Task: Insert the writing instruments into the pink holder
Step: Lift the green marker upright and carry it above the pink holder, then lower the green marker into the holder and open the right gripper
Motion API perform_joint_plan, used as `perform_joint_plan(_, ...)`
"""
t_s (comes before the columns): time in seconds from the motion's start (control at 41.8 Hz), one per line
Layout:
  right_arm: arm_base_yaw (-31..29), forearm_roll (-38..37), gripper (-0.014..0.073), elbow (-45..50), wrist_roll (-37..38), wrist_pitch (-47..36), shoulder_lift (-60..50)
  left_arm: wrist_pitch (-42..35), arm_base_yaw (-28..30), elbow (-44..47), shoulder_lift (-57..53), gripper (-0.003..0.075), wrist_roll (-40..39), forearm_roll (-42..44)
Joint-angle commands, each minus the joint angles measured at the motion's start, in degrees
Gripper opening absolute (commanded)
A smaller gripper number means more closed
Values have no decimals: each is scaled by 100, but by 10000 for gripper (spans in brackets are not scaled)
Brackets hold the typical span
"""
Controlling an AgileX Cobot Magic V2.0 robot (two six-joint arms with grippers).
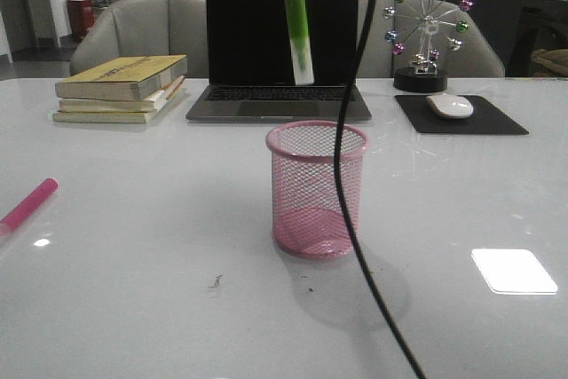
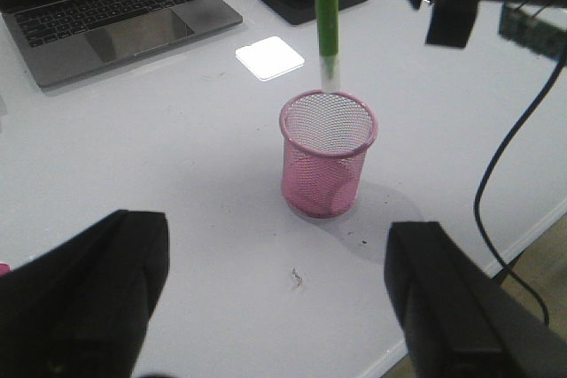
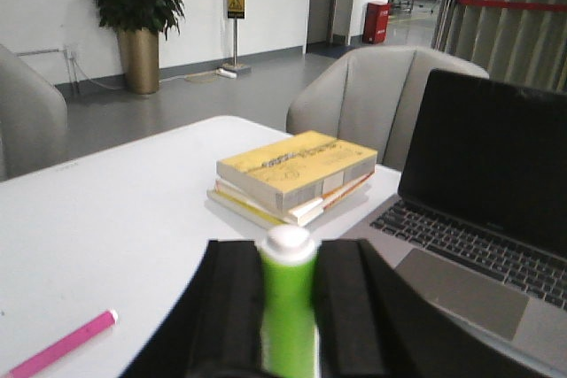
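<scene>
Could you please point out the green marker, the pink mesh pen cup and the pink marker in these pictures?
green marker (image 1: 295, 15), front view, on its green barrel.
pink mesh pen cup (image 1: 312, 197), front view, on its mesh wall.
pink marker (image 1: 29, 204), front view, on its barrel.

Pink holder (image 1: 317, 189): pink wire mesh, diamond grid pattern, solid pink rim and base. Green marker (image 1: 295, 17): lime green body, white end. Pink marker (image 1: 28, 204): hot pink, plain. Table (image 1: 133, 264): pale grey-white, glossy, a few dark specks. Right gripper (image 3: 288, 303): black fingers either side of the green marker. Left gripper (image 2: 266, 298): black. Cable (image 1: 351, 201): black. Laptop (image 1: 280, 51): grey body, black screen, dark keys. Books (image 1: 120, 86): yellow cover on top, cream page edges, an orange edge showing. Mouse (image 1: 450, 106): white, on black mouse pad (image 1: 497, 117). Ferris wheel ornament (image 1: 426, 28): silver frame, black base, balls in green, purple, pink. Chairs (image 1: 146, 28): grey.
</scene>
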Motion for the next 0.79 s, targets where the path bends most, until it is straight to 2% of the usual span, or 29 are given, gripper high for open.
perform_joint_plan(0.0,-9,-111,234,-150,-75,-625,148,-475,-37,-193,11,560,4,-75)
perform_joint_plan(0.263,-171,-111,234,-150,-75,-330,661,-475,-37,-193,11,560,4,-75)
perform_joint_plan(0.55,-200,-111,244,-150,-75,768,679,-475,-37,-193,11,560,4,-75)
perform_joint_plan(0.622,-200,-111,276,-150,-75,912,679,-475,-37,-193,11,560,4,-75)
perform_joint_plan(0.766,-200,-111,416,-150,-75,843,652,-475,-37,-193,11,560,4,-75)
